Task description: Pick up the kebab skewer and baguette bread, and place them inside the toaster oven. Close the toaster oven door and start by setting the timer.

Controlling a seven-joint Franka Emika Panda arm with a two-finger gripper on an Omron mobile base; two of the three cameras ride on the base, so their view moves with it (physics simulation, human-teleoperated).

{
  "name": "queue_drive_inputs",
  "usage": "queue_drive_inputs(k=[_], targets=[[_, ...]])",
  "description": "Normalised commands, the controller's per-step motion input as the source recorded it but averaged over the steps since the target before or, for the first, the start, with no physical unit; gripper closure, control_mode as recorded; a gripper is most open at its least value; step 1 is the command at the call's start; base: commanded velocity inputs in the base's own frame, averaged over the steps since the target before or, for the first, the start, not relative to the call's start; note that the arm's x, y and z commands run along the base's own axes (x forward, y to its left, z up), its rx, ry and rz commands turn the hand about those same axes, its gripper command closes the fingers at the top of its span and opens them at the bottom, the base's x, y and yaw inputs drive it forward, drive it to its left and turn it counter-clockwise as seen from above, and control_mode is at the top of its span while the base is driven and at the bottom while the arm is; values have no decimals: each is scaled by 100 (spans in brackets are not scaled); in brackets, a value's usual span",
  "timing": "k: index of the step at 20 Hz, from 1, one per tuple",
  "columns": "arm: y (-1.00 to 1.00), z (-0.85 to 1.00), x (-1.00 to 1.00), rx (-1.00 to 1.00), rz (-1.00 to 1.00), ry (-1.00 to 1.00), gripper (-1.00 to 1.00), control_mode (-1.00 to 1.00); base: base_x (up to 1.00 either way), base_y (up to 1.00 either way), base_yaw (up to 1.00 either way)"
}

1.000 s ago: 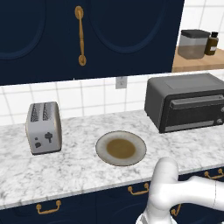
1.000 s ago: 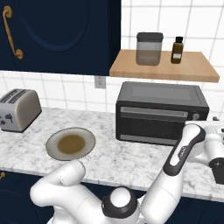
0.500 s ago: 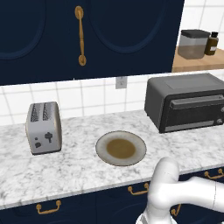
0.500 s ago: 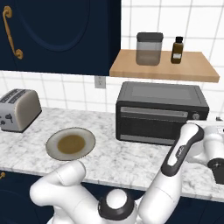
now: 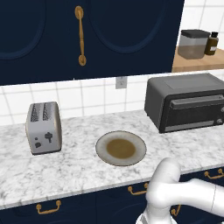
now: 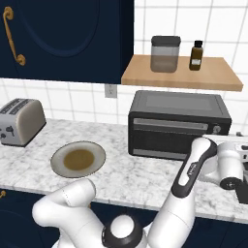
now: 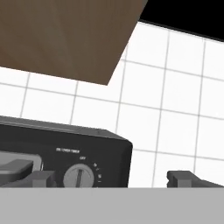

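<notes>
A: Toaster oven (image 6: 178,123) first: it stands at the back of the marble tabletop (image 6: 131,174), under the wooden shelf (image 6: 181,72), and the toaster oven door (image 6: 169,133) is up and shut.

B: The left base view agrees, with the oven at the right and the silver toaster (image 5: 43,127) well apart at the left. Between them lies the round plate (image 5: 120,148), with nothing on it but a brown centre.

A: The right base view adds what the left one cuts off: the arm bends up from the lower left, its forearm rising just in front of the oven's right end, with the white hand turned out to the right edge.

B: And the hand view shows something neither base camera makes out clearly: the timer dial (image 7: 79,176) on the oven's right front panel, with small white lettering above it, white tiles behind and the shelf's underside overhead.

A: The fingers?

B: One dark tip (image 7: 186,178) rises right of the oven's corner, the other left of the dial. They stand wide apart, holding nothing and touching nothing.

A: The skewer and baguette I cannot make out anywhere.
</notes>
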Motion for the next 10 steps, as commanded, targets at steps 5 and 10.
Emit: queue_drive_inputs(k=[5, 10], targets=[[3, 0, 1, 0, 0, 0, -100, -100, 0, 0, 0], [0, 0, 4, 0, 0, 0, -100, -100, 0, 0, 0]])
